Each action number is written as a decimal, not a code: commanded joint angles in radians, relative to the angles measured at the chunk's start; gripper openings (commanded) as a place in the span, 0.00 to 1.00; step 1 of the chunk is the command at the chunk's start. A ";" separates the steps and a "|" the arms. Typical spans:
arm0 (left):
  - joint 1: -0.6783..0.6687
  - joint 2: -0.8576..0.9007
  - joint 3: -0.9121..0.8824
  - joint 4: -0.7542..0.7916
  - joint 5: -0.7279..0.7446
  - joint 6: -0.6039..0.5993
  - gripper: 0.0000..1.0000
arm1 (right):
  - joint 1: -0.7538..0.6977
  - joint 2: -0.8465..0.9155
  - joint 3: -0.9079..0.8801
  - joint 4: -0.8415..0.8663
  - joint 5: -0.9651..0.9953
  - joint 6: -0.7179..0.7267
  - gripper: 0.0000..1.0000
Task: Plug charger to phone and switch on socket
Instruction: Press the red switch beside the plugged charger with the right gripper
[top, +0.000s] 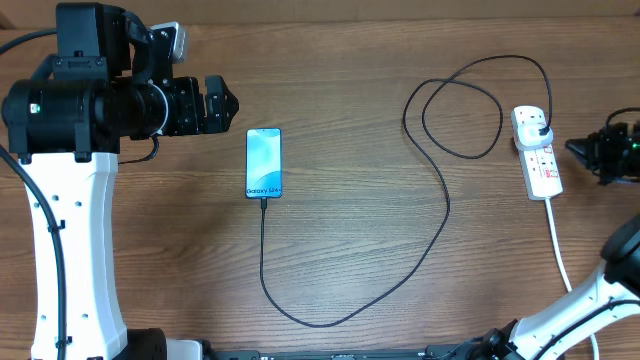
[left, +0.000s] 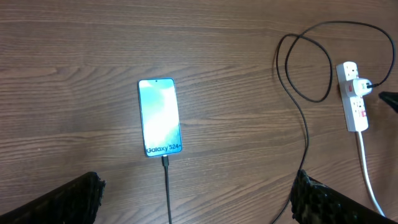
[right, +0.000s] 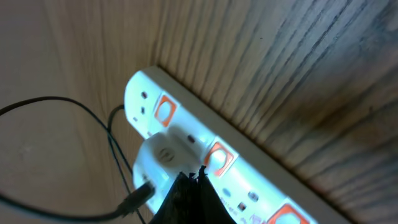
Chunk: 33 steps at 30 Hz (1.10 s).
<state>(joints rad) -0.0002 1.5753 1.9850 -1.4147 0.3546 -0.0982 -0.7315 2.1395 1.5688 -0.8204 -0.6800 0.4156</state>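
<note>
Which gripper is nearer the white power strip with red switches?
Right. The right gripper, fingers shut, sits just beside the white power strip; the left gripper hangs far off, by the teal-screened smartphone.

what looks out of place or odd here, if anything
Nothing stands out. The phone lies flat and straight, the charger runs from its bottom edge in loose loops to the socket, which lies flat on the table.
</note>
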 joint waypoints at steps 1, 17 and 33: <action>-0.007 -0.010 0.008 0.001 -0.008 0.005 1.00 | -0.003 0.019 0.001 0.029 -0.033 -0.001 0.04; -0.007 -0.010 0.008 0.001 -0.008 0.005 1.00 | -0.003 0.096 0.001 0.051 -0.126 -0.054 0.04; -0.007 -0.010 0.008 0.001 -0.008 0.005 1.00 | 0.002 0.096 0.001 0.015 -0.103 -0.084 0.04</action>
<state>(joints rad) -0.0002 1.5753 1.9850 -1.4147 0.3546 -0.0982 -0.7315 2.2288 1.5688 -0.8104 -0.7853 0.3546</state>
